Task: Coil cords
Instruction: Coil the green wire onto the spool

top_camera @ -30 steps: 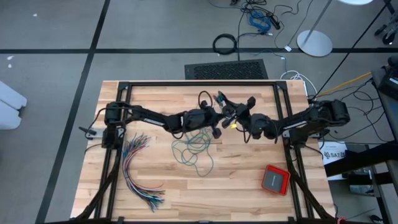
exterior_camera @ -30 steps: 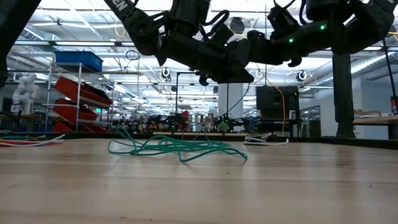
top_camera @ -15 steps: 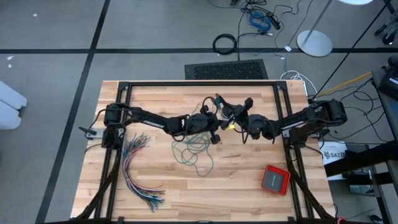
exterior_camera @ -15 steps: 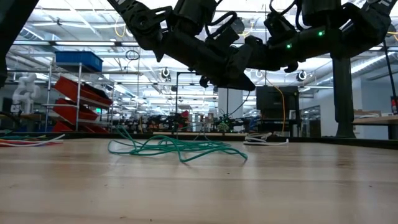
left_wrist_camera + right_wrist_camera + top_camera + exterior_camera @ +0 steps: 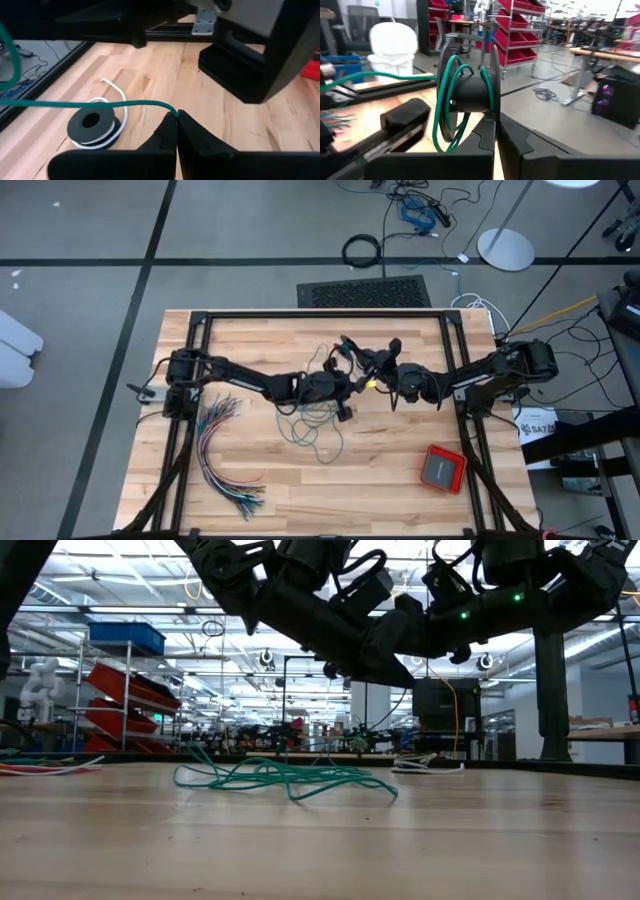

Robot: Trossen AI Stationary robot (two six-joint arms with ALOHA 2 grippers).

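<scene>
- While your left gripper (image 5: 177, 116) fingers pinch the teal-green cord (image 5: 100, 104), its slack lies tangled mid-table (image 5: 318, 423).
- Your right gripper (image 5: 495, 120) fingers clamp a black spool (image 5: 467, 92) wound with that cord.
- Your black cord (image 5: 95, 127) sits coiled on the floor beyond the table.

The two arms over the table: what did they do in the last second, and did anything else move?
Both arms lowered a little, staying close together. The left gripper kept its pinch on the green cord; the right gripper kept the black spool that the cord winds onto. The loose green tangle on the table, the coloured wires and the red box stayed put.
</scene>
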